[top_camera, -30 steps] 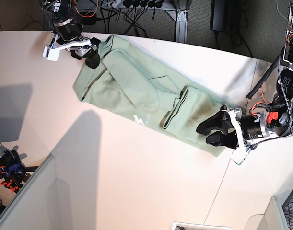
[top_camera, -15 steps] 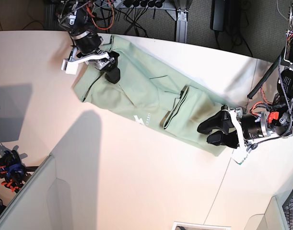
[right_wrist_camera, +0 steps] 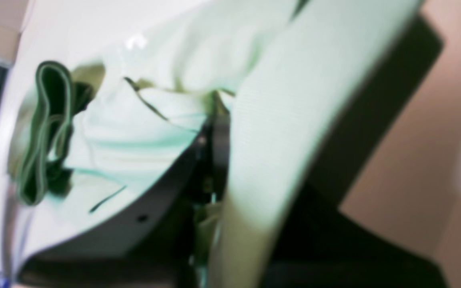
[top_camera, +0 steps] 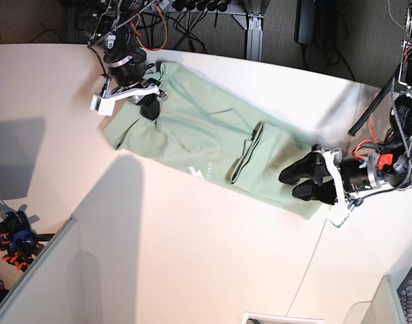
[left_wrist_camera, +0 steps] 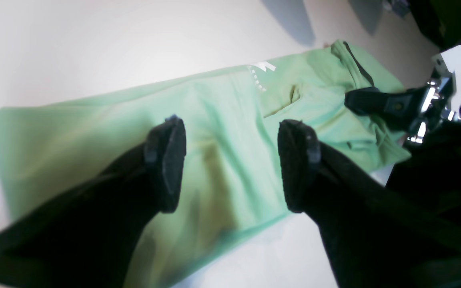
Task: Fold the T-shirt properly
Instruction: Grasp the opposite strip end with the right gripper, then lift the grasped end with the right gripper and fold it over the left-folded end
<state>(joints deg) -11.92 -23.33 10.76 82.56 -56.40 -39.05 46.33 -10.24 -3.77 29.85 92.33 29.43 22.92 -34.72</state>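
Lying as a long diagonal band from the upper left toward the lower right of the base view, the T-shirt rests on the white table, its small white logo near the middle. At the lower right, the left gripper hovers with its jaws spread wide over the shirt's end. At the upper left, the right gripper is clamped on a fold of green cloth, which the right wrist view shows pinched between its fingers.
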